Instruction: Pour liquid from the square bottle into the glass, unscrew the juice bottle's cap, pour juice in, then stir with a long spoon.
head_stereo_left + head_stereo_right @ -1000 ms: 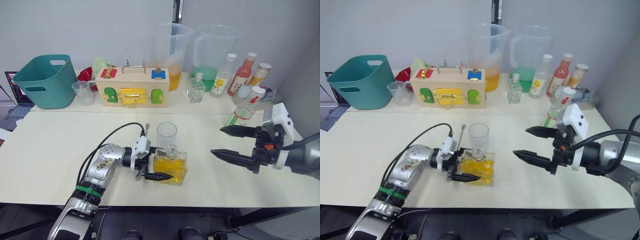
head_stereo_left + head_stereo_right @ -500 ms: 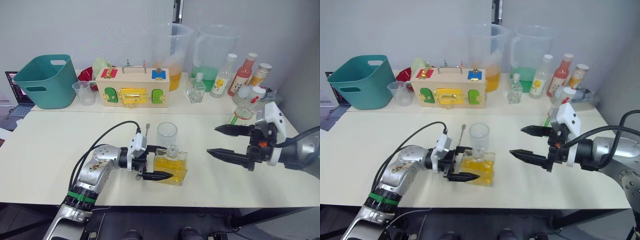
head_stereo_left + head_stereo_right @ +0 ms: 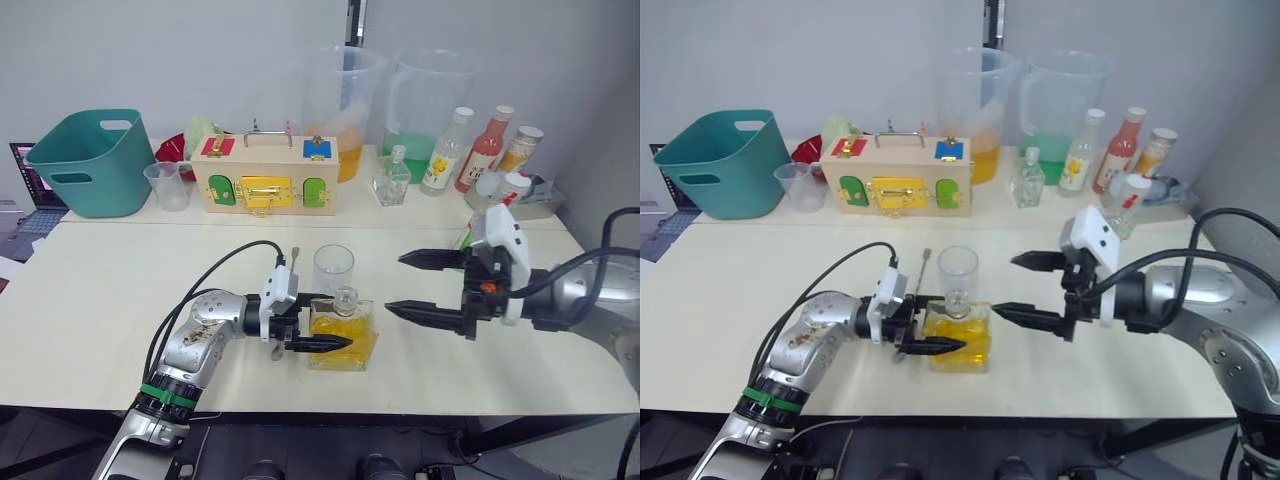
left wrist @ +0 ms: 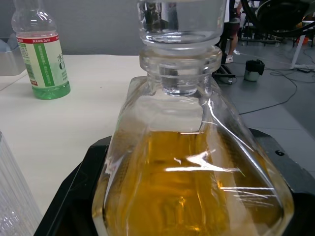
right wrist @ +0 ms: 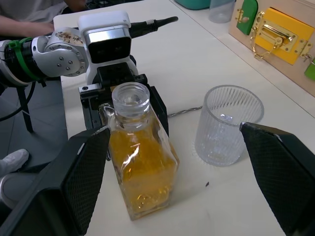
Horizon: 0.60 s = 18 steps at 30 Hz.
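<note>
Nothing poured yet: glass [image 3: 333,268] empty, mid-desk. Left claw [image 3: 322,321] pinches the square bottle [image 3: 342,334], stopper on, just near of the glass. Right claw [image 3: 415,285] spread wide, right of both. All steps remain.

Robot test lab: white table [image 3: 90,300], latch-board toy box [image 3: 264,175], grey bare walls.

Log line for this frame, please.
left gripper: shut on square bottle | right gripper: open, near bottle | glass: empty, behind bottle
</note>
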Motion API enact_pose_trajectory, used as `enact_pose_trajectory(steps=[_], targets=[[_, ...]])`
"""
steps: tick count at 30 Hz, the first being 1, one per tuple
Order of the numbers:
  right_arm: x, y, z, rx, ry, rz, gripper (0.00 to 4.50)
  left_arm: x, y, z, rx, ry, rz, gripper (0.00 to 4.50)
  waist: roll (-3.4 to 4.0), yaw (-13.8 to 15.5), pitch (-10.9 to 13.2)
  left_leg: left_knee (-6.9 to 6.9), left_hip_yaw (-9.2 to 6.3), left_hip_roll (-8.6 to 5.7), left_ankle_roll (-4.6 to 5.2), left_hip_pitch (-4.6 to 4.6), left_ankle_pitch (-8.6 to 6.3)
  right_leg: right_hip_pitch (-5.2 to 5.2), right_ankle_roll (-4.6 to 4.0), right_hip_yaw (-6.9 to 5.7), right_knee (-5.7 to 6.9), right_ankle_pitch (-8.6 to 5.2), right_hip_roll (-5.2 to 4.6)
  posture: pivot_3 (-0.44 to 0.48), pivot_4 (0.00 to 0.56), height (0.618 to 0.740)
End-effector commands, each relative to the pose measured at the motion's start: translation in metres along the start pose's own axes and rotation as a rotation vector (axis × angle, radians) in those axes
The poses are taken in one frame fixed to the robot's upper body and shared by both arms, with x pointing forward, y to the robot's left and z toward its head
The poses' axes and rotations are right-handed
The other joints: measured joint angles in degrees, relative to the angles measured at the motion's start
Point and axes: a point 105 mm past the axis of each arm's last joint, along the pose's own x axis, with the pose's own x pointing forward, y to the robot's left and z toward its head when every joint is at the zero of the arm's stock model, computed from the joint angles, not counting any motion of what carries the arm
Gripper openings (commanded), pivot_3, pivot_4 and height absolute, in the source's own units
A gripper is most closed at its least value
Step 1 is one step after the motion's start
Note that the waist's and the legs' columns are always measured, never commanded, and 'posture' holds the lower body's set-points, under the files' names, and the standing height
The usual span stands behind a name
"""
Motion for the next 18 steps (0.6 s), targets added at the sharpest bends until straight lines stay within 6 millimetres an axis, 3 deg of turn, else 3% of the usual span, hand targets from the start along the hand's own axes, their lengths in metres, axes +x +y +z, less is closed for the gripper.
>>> enact_pose_trajectory(steps=[1, 12, 18], targets=[[0.015, 0.010, 0.009, -0.043, -0.024, 0.057, 4.50, 0.003, -0.004, 0.007, 0.041, -0.007, -0.024, 2.83, 0.00, 0.0, 0.0, 0.00, -0.01, 0.01, 0.00, 0.01, 0.00, 0.00, 0.00, -0.01, 0.03, 0.00, 0.01, 0.000, 0.150, 0.731], [0.047, 0.016, -0.008, -0.040, -0.036, 0.108, 4.50, 0.002, -0.004, 0.008, 0.051, 0.023, -0.035, 2.83, 0.00, 0.0, 0.0, 0.00, -0.03, 0.00, 0.00, -0.01, 0.00, -0.04, 0.00, -0.01, 0.06, 0.00, 0.00, 0.000, 0.150, 0.731], [0.051, 0.018, -0.006, -0.033, -0.084, 0.117, 2.67, 0.003, -0.009, 0.007, 0.044, 0.027, -0.040, 2.83, 0.00, -0.1, 0.0, 0.00, -0.04, 0.00, 0.00, -0.01, 0.00, -0.05, 0.00, -0.01, 0.10, 0.00, 0.01, 0.000, 0.150, 0.731]])
